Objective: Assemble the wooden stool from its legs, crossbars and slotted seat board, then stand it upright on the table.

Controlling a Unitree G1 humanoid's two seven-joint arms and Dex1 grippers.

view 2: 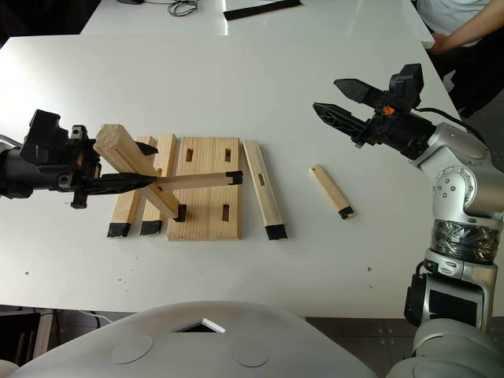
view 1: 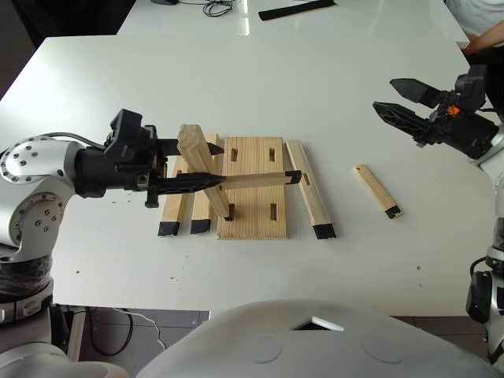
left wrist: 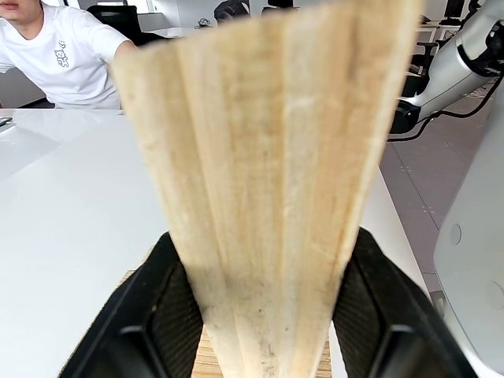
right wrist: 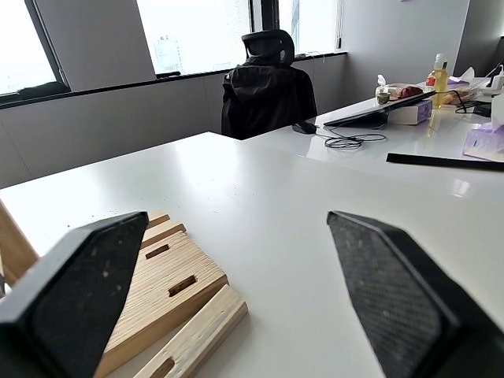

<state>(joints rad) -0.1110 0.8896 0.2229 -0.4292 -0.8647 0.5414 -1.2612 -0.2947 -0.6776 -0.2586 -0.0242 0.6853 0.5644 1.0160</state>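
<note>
The slotted seat board (view 1: 253, 169) lies flat mid-table. A wooden leg (view 1: 201, 161) stands tilted with its black-tipped foot in a front-left slot of the board. My left gripper (view 1: 216, 165) is shut on this leg, which shows between the black fingers (left wrist: 157, 315) in the left wrist view. A thin crossbar (view 1: 256, 180) runs from the leg out over the board to the right. Two legs (view 1: 175, 201) lie left of the board and another leg (view 1: 309, 189) lies right of it. A short crossbar (view 1: 378, 190) lies further right. My right gripper (view 1: 386, 95) hovers open above the table's right side.
The white table (view 1: 315, 87) has open surface behind and to the right of the parts. A black strip (view 1: 295, 9) lies on the far table. The table's front edge is close below the board.
</note>
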